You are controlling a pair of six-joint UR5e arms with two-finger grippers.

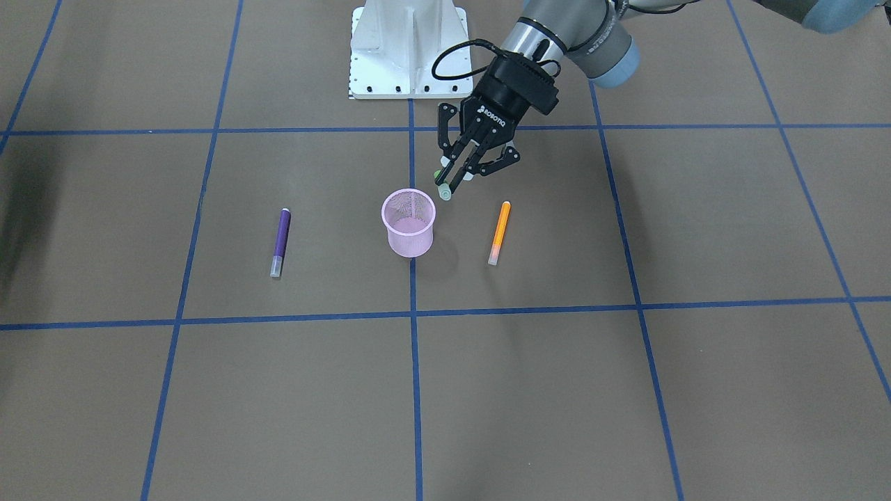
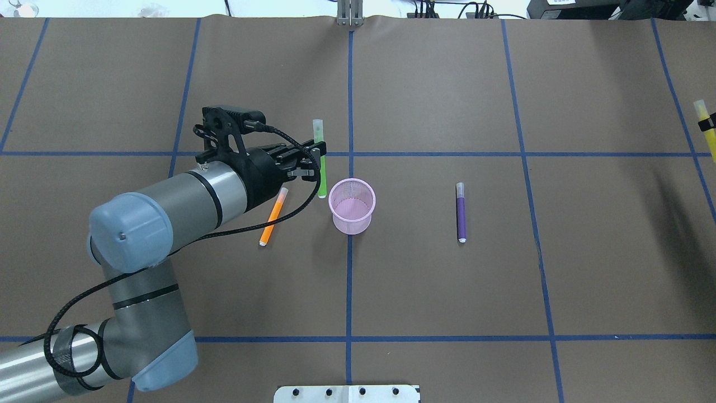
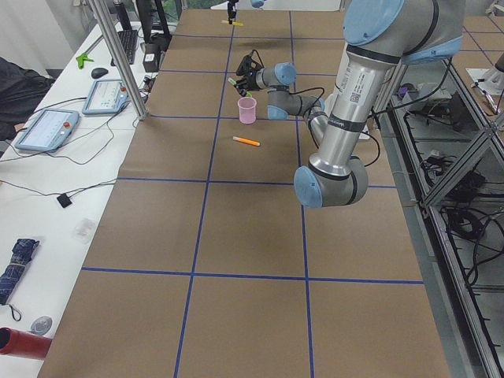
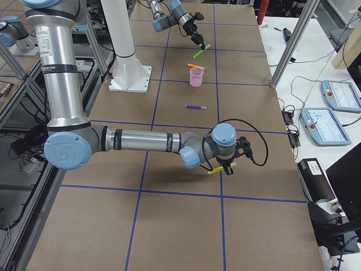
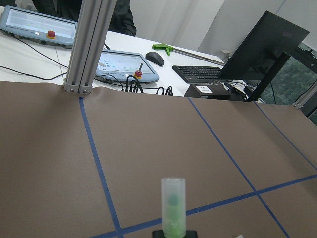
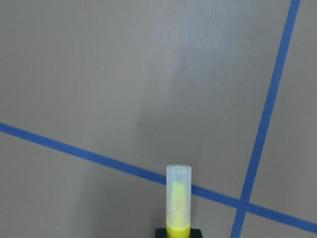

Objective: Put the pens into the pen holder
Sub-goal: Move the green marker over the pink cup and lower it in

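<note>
Left hand (image 2: pixel 314 161) is up over the table (image 2: pixel 425 291), its fingers pressed on a green pen (image 2: pixel 323 182) around mid-length. In the overhead view that pen runs near to far, pale cap at the far end, near end hanging just left of the pink mesh cup (image 2: pixel 352 221). From across the table the pen points almost straight at the camera, cap (image 1: pixel 443 193) first, close beside the cup's rim but not over the opening.

The cup stands upright on a blue tape line (image 2: pixel 348 291), right in the middle of things. Left of it an orange pen (image 2: pixel 272 217) lies flat on the table, slanted, its far end clear of the left wrist. Off to the right, apart from the cup, a purple pen (image 2: pixel 461 212) lies nearly parallel to the tape line.

Over to the right hand (image 4: pixel 223 168): it is far out at the right edge, well apart from the cup, low over the table, pinching a yellow pen (image 6: pixel 177 206). The wrist camera shows the pale cap sticking out ahead of the fingers.
</note>
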